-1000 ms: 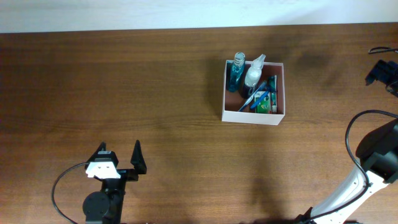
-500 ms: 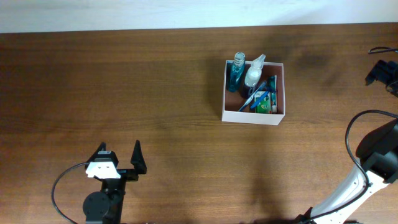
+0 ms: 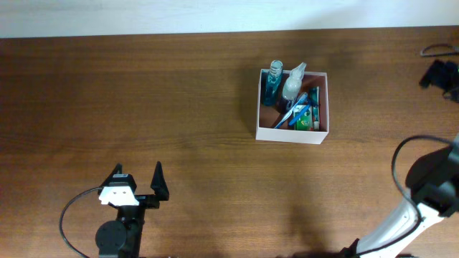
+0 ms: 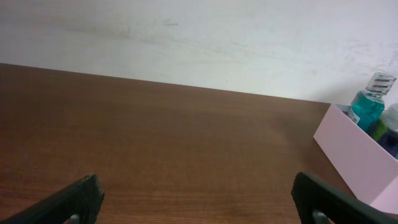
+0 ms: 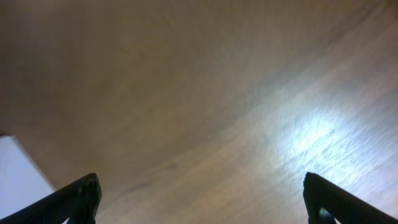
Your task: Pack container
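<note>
White-walled, pink-lined square container (image 3: 290,134) stands right of centre on brown wooden counter (image 3: 143,93), wide open room leftward. Left gripper (image 3: 136,179) at near edge, fingers apart; right gripper (image 5: 199,186) also apart.

You're looking at a dark brown wood-grain table (image 3: 143,107), grain running left-right, filling nearly the whole overhead view. A white wall (image 3: 215,14) runs along its far edge. The container (image 3: 290,134) sits flat on the table, right of centre and toward the far edge, close to the wall but not touching it, sides roughly square to the table edge. It casts a soft shadow on the wood. In the left wrist view it's at the far right. Right wrist view: blurred wood, one bright glare patch.
</note>
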You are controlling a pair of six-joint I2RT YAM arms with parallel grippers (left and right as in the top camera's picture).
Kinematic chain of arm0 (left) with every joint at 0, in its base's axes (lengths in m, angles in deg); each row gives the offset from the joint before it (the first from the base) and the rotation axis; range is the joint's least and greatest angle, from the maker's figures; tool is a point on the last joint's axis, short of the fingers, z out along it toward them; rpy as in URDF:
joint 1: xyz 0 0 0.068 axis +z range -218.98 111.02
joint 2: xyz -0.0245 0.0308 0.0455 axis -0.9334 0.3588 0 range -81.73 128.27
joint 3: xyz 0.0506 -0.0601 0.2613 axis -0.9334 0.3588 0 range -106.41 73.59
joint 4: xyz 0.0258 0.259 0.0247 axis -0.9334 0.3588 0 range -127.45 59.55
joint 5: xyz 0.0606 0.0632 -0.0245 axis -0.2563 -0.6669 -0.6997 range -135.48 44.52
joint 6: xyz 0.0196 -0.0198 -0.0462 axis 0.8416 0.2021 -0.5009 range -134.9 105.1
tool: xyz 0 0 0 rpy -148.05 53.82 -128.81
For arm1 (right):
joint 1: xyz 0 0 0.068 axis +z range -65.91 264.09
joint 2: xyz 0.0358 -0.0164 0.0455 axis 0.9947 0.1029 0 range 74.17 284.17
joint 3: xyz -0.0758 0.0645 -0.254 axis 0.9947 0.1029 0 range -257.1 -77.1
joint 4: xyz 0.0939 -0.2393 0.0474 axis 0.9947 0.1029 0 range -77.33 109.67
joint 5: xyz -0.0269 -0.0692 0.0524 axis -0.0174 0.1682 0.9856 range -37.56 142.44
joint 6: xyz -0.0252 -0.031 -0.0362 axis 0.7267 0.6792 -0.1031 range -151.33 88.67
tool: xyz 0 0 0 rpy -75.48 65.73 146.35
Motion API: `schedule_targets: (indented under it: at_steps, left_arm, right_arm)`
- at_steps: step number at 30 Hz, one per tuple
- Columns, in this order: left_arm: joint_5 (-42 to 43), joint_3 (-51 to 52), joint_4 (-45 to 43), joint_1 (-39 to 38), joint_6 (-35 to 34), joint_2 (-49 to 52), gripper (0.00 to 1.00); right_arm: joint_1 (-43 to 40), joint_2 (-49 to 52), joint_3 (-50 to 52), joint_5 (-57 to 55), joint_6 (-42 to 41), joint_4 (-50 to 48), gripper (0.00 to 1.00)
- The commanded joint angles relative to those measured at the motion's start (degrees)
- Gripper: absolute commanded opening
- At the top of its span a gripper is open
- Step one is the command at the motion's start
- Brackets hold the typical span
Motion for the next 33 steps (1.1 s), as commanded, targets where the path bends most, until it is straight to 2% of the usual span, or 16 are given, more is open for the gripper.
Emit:
schedule_targets:
  at_steps: [1,8,13,16,20,33]
  left_arm:
    - [-0.6,0.2,0.4,0.2,0.1,-0.4,1.0]
    - [-0.6,0.2,0.4,0.2,0.1,-0.4,0.99]
    - [-0.6,0.2,0.4,0.2,0.1,-0.4,1.0]
    - [-0.6,0.2,0.4,0.2,0.1,-0.4,1.0]
    - [-0.6,0.2,0.4,0.2,0.1,-0.4,0.99]
    - [-0.6,0.2,0.4,0.2,0.1,-0.4,0.99]
  right_arm:
    - [3.7,-9.1,-0.4,-2.4,-0.1,-1.4,0.99]
    - [9.9,-22.2,5.4,-8.0,-0.1,-3.0,0.99]
    - [11.5,-34.2,18.0,-6.5,-0.2,-7.0,0.99]
    - [13.9,-45.1,27.0,-4.4,-0.4,-7.6,0.99]
    - [17.4,-55.3,33.8,-3.1,-0.3,-9.1,0.99]
    - [18.6,-84.3,60.5,0.5,-0.1,-33.7,0.99]
